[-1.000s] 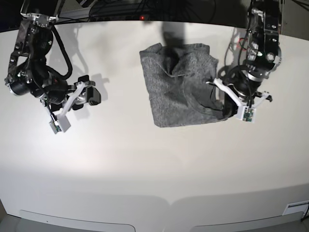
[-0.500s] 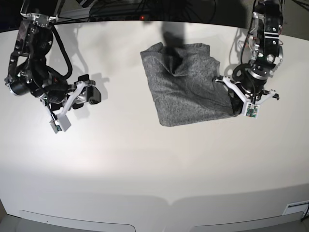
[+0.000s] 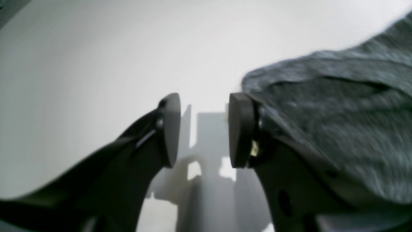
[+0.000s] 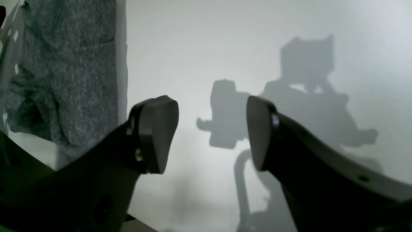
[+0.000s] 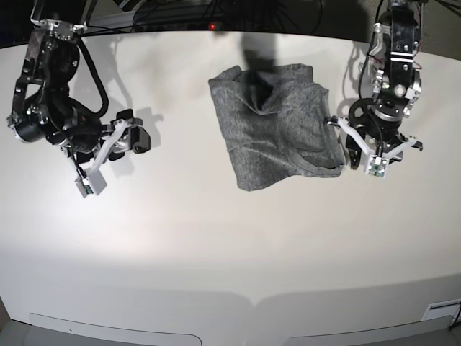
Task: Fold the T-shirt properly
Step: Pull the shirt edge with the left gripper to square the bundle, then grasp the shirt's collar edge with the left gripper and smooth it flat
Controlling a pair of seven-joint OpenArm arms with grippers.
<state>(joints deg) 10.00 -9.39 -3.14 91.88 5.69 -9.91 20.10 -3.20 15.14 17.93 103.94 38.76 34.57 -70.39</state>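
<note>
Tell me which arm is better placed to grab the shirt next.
The left. Its gripper sits open right at the T-shirt edge, cloth beside one finger. The right gripper hangs open over bare table, well away from it.

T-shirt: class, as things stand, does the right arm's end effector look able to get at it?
Probably yes: the right end effector stands open, and only bare table lies between it and the T-shirt, though across a wide gap.
</note>
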